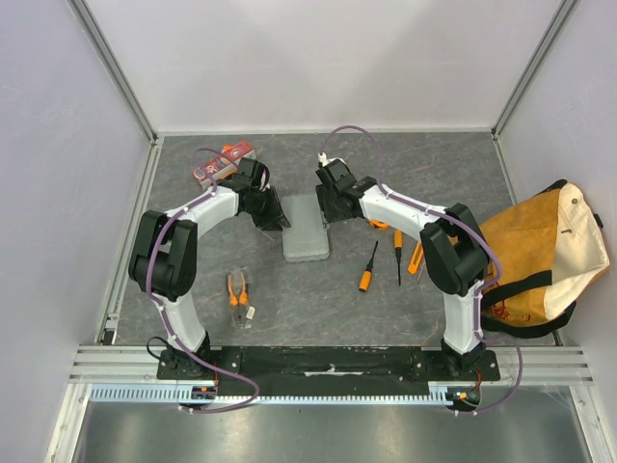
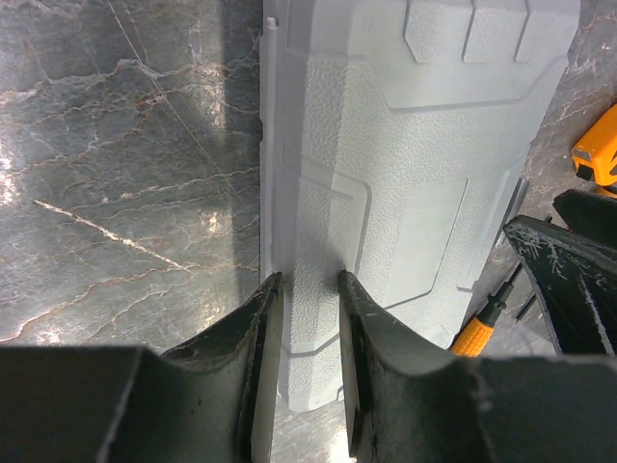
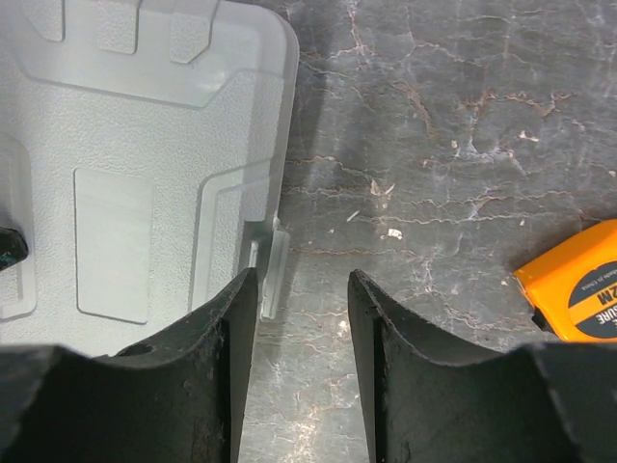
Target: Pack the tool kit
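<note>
Right gripper (image 3: 302,282), jaws apart, beside grey case (image 3: 145,145)

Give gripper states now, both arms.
Left gripper: open, tips over the grey case edge, nothing clamped.
Right gripper: open, empty, beside the grey case.

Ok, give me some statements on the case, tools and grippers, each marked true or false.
1. The case is closed. True.
2. The pliers lie inside the case. False: they lie on the table, left of the case.
3. The right gripper is open and holds nothing. True.
4. The bag sits left of the case. False: it sits at the far right.
5. The left gripper hangs far from the case. False: it straddles the case's left edge.
</note>
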